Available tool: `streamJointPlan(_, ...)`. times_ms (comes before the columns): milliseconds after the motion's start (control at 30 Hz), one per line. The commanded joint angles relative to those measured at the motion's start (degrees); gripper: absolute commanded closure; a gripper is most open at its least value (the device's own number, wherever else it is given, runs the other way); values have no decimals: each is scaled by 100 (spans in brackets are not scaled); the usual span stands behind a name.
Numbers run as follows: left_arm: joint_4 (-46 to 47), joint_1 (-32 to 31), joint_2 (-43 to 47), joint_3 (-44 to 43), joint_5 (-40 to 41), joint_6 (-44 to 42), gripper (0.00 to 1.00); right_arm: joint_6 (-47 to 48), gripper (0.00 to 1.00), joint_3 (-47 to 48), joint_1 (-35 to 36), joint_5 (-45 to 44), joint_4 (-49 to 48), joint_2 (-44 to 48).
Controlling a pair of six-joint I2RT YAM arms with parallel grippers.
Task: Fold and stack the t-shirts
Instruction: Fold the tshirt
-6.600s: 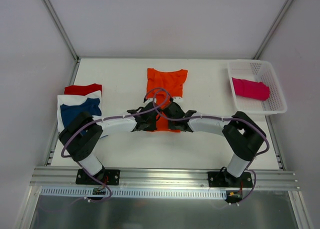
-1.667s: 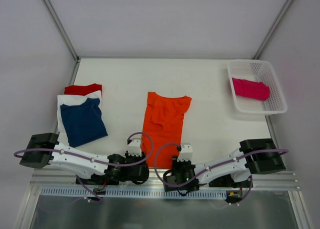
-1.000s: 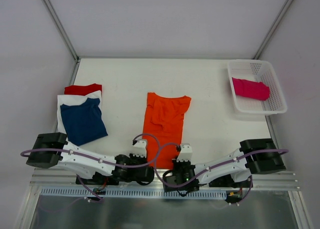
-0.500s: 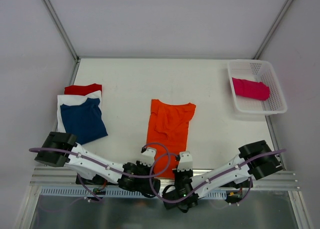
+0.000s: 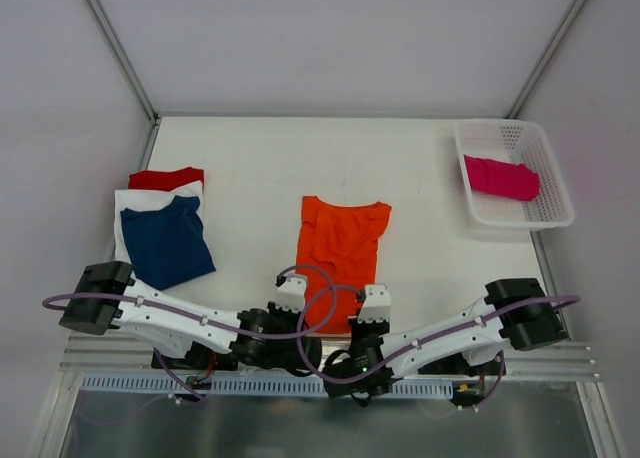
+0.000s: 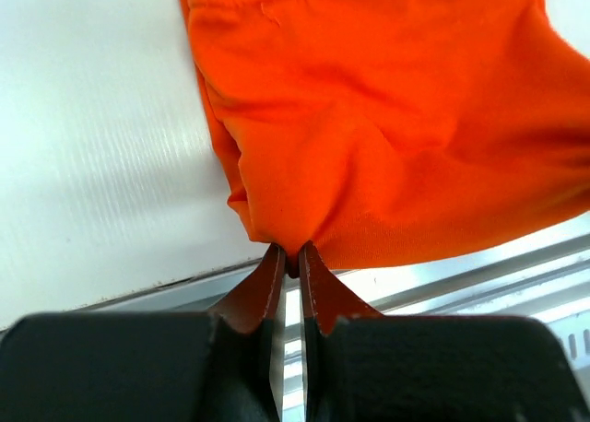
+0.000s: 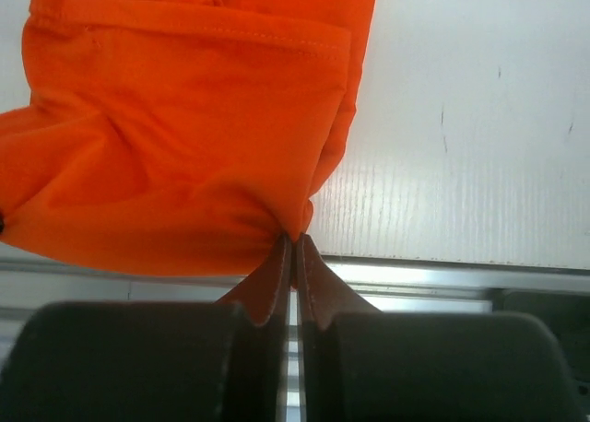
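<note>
At the left edge of the table (image 5: 260, 158) we note three shirts piled on one another. A red shirt (image 5: 165, 177) lies furthest from the arms. A white shirt (image 5: 128, 203) overlaps it, and a navy shirt (image 5: 165, 240) lies on top, turned slightly askew.

The left gripper (image 6: 289, 261) is low at the table's near edge. Its fingers (image 6: 263, 288) are pressed together with only a thin fold of cloth between them. That fold is the near left corner of the orange shirt (image 5: 342, 243), and the fabric bunches into creases where it enters the tips.

The orange shirt lies lengthwise in the middle of the table, its collar end away from the arms and its far half flat on the surface. In both wrist views its near hem reaches the table's near edge, with the metal rail (image 6: 479, 279) showing below it.

The right gripper (image 7: 292, 247) is in the same condition. Its fingers are clamped nearly flush on the shirt's near right corner, and the cloth gathers into the pinch. The two grippers sit about a shirt's width apart at the hem.

At the far right stands a white mesh basket (image 5: 555, 193) with a pink shirt (image 5: 500, 176) lying folded inside it, well apart from both arms.
</note>
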State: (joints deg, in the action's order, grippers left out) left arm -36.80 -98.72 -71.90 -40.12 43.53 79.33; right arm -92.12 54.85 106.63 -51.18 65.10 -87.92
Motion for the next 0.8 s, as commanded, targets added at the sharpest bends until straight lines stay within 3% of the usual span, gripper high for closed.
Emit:
streamJointPlan(0, -354, 203, 211, -198, 481, -356, 100, 167, 100, 105, -177, -463, 495, 223)
streamJointPlan(400, -328, 1231, 238, -742, 894, -1594, 100, 1441, 100, 219, -1346, -1157, 434, 662)
streamJointPlan(600, -232, 1820, -192, -1226, 1131, -2228, 100, 3233, 100, 88, -2320, -1193, -1127, 899)
streamJointPlan(767, 530, 2469, -447, -1341, 974, -2992, 100, 4532, 100, 166, -2919, -1123, -1947, 794)
